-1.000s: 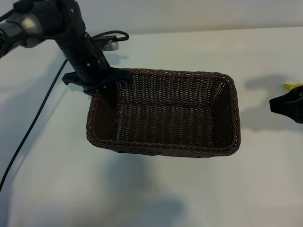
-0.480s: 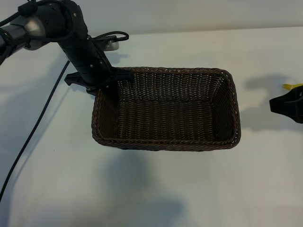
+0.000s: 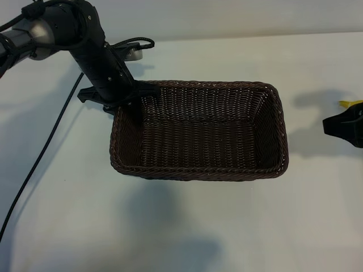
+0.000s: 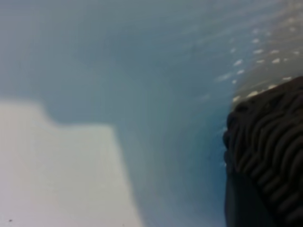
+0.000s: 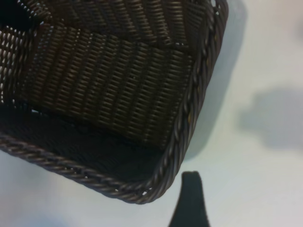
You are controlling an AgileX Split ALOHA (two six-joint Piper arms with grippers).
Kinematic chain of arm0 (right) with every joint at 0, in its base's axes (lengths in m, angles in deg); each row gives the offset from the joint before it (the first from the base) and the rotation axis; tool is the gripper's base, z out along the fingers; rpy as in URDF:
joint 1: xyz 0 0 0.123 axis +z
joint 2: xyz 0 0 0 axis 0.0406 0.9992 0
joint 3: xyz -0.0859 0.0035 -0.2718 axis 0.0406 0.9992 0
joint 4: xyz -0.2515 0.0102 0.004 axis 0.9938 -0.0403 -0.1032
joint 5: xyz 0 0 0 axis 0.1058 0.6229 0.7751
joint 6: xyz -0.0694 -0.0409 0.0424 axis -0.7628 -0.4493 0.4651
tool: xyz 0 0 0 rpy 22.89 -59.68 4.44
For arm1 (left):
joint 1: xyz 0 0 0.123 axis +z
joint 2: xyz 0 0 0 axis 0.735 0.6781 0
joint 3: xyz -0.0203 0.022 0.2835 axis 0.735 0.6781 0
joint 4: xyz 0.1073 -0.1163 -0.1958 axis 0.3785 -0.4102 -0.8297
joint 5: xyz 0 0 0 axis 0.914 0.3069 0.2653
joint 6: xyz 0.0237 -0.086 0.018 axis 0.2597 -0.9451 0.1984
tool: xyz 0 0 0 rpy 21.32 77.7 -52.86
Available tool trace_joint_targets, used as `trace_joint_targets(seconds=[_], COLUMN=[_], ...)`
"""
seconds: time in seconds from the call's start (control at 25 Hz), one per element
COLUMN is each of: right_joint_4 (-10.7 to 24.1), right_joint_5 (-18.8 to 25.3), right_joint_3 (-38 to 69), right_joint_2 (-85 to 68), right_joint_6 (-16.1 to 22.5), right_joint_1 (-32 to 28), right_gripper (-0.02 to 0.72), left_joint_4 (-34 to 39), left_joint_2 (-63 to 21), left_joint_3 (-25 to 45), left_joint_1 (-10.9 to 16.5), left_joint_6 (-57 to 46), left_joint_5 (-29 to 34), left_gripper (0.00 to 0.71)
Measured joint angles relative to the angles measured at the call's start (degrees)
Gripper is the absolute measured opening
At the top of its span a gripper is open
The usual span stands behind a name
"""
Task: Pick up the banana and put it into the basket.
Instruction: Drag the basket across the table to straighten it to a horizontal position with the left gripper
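White tabletop [image 3: 187, 226] all around, and the brown wicker basket [image 3: 198, 170] sits square in the middle of it, nothing inside. Left gripper [image 3: 127, 102] is down at the basket's left end, pointing steeply at the rim corner, one finger inside the wall, the other outside. Whether it's pinching the weave or just straddling it, can't tell; the left wrist view offers only table and a lump of braided rim. Over at the right edge, the right gripper [image 3: 343, 126] hangs well clear of the basket, jaws wide apart, gripping nothing. A sliver of yellow [image 3: 350, 103] peeks out just above it. That could be the banana, but too little shows to say.
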Motion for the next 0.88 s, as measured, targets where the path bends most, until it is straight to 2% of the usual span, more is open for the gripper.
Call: trace_joint_targets(seconds=[0.16,0.28,0.4,0.6,0.88], right_joint_4=[0.0,0.0,0.0,0.0,0.0], right_joint_5=[0.0,0.0,0.0,0.0,0.0], right_joint_3=[0.0,0.0,0.0,0.0,0.0], right_joint_2=[0.0,0.0,0.0,0.0,0.0], right_joint_6=[0.05,0.05,0.05,0.05,-0.01], right_joint_1=[0.0,0.0,0.0,0.0,0.0], right_gripper=[0.582,0.582,0.582,0.582,0.582], left_joint_4=[-0.71,-0.83,-0.65,0.32,0.65], left_joint_2=[-0.05,-0.1,-0.45,-1.12,-1.82], left_joint_3=[-0.02,-0.02,-0.06,-2.46,-6.49], left_joint_1=[0.0,0.0,0.0,0.24,0.81], left_joint_6=[-0.06,-0.1,-0.1,-0.28,-0.34], left_joint_5=[0.31,1.38,1.63,6.53,7.58], left_gripper=[0.474,0.576,0.597,0.59,0.59])
